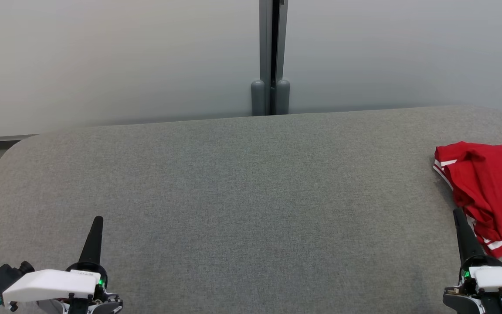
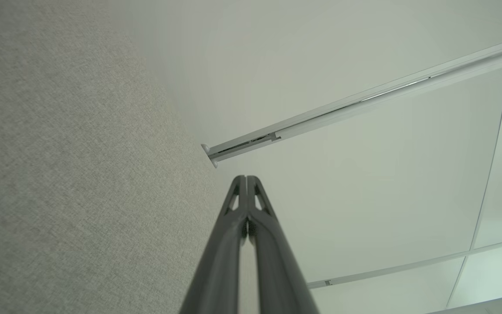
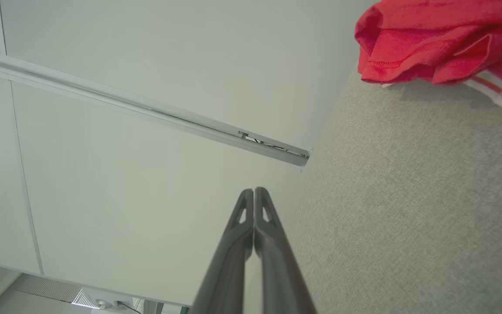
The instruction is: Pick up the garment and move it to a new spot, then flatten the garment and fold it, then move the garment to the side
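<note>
Pale panels (image 1: 103, 56) with a grey post (image 1: 270, 56) between them stand behind a wide table (image 1: 251, 196) covered in grey fabric, and the red garment (image 1: 490, 187), striped white at its hems, lies crumpled at the table's right end. At the near left the left gripper (image 1: 98, 219) has its fingers pressed together with nothing between them, well apart from the cloth. At the near right the right gripper (image 1: 457, 212) is likewise closed and empty, its tip just beside the garment's near edge, though I cannot tell whether it touches.
</note>
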`<state>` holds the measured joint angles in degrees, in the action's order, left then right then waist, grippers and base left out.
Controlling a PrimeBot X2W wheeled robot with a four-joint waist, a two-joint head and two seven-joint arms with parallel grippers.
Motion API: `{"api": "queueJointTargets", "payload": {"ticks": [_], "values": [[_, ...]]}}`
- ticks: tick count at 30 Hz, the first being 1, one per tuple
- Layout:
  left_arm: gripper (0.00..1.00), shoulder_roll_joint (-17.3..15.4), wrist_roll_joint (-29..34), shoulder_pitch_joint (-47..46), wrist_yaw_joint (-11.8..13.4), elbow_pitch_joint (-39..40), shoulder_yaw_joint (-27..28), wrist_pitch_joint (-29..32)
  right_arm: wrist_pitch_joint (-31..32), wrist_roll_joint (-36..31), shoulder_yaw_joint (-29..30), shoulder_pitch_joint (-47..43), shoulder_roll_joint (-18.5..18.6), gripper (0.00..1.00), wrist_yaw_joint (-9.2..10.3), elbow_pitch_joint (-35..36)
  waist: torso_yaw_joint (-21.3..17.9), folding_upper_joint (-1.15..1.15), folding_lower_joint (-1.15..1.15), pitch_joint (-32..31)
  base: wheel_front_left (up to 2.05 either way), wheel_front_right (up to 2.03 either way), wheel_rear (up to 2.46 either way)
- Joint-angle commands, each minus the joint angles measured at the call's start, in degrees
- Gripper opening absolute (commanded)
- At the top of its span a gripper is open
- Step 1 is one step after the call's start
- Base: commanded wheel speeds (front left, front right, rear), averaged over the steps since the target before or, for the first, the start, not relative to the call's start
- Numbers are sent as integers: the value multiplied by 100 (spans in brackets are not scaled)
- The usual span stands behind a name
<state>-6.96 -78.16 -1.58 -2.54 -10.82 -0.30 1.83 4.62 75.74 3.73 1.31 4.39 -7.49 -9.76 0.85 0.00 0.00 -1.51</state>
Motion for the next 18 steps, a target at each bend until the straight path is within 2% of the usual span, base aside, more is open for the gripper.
{"api": "queueJointTargets", "payload": {"ticks": [1, 18], "values": [[0, -11, -133, -145, -67, -2, 76, 24, 24, 155, 39, 136, 10, 0, -1, -1, -4, 0, 0, 7, 0, 0, 0], [0, 146, -789, -314, -280, -157, 324, 203, 75, 910, 115, 313, -37, 0, 0, -207, -38, 0, 0, 77, 0, 0, 0]]}}
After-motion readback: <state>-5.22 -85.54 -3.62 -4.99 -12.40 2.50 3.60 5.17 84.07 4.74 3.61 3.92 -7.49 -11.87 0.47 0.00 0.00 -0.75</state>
